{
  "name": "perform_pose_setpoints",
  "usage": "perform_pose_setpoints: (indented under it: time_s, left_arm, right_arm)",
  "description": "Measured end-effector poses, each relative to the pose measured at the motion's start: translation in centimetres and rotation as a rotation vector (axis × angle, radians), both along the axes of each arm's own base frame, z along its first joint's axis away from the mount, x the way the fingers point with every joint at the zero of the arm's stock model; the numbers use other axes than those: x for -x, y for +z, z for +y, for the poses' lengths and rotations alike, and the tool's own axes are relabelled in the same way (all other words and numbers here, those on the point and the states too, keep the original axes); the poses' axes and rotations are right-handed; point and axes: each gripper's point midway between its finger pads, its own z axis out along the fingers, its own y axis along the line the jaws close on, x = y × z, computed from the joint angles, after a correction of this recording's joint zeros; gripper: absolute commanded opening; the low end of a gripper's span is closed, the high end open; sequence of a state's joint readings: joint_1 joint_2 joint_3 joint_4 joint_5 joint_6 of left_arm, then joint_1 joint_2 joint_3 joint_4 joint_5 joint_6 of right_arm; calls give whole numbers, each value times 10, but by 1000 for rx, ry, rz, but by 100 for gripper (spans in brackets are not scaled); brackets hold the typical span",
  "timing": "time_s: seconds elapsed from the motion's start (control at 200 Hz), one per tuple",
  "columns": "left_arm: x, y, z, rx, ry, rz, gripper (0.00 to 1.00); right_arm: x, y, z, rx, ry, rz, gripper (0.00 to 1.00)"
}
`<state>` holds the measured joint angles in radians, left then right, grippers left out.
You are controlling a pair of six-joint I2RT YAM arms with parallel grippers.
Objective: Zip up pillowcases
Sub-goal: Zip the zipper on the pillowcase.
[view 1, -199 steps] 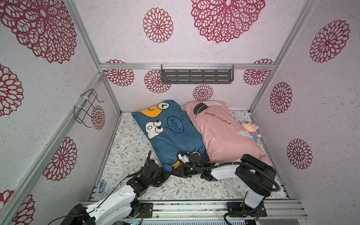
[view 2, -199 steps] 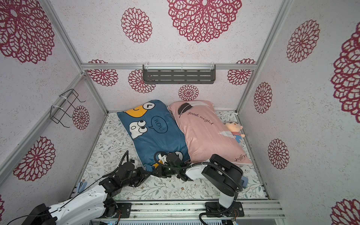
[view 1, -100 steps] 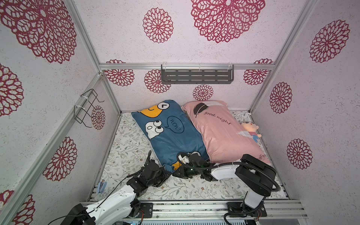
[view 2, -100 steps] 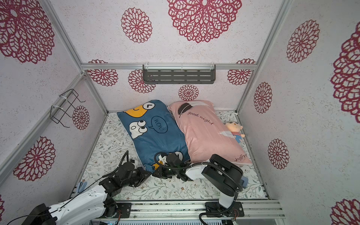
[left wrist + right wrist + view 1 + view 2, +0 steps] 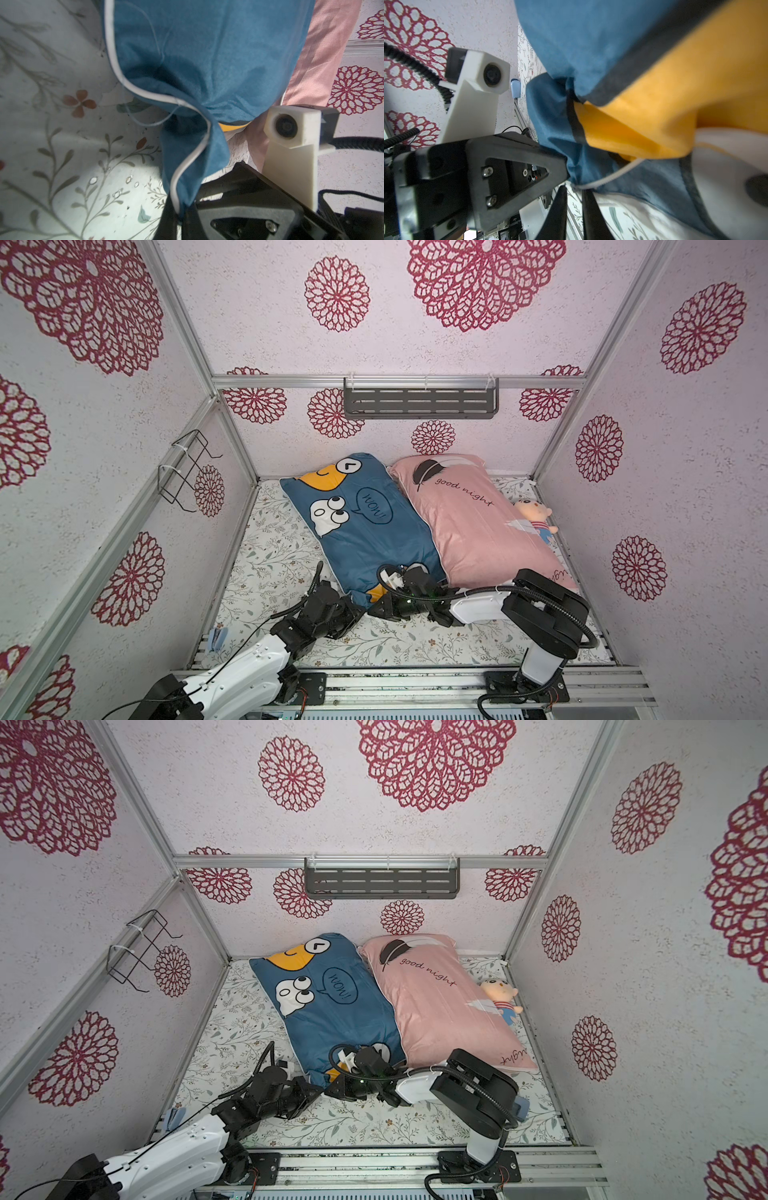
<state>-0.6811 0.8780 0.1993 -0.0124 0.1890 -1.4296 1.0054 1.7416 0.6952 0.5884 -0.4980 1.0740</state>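
My left gripper [image 5: 180,212] pinches the soft blue pillowcase [image 5: 207,52] by its white-piped corner; right gripper [image 5: 574,193] nearly closed there, hold unclear.

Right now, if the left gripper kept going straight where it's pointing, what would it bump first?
The blue pillowcase. The left gripper is shut on its piped corner, so going straight on would likely press into the blue bulk right ahead.

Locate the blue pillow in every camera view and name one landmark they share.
Top view: blue pillow mid-floor, against the pink pillow.
Top view: same spot.
Left wrist: close up, piped corner nearest.
Right wrist: close up, filling the frame.
Shared landmark: yellow patch at its near corner.
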Motion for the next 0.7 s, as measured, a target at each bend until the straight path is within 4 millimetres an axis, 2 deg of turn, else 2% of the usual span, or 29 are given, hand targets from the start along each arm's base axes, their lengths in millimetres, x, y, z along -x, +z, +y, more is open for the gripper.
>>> perform_pose_setpoints:
  time_s: [0.135, 0.285, 0.525, 0.701]
  left_arm:
    - [0, -2, 0, -4, -1, 5, 0]
    - [0, -2, 0, -5, -1, 5, 0]
    - [0, -2, 1, -7, 2, 4, 0]
    - [1, -3, 1, -9, 1, 7, 0]
  right_arm:
    - [0, 1, 0, -3, 0, -2, 18]
    - [0, 0, 1, -3, -1, -2, 14]
    - [0, -2, 0, 5, -3, -2, 0]
    - [0, -3, 0, 8, -2, 2, 0]
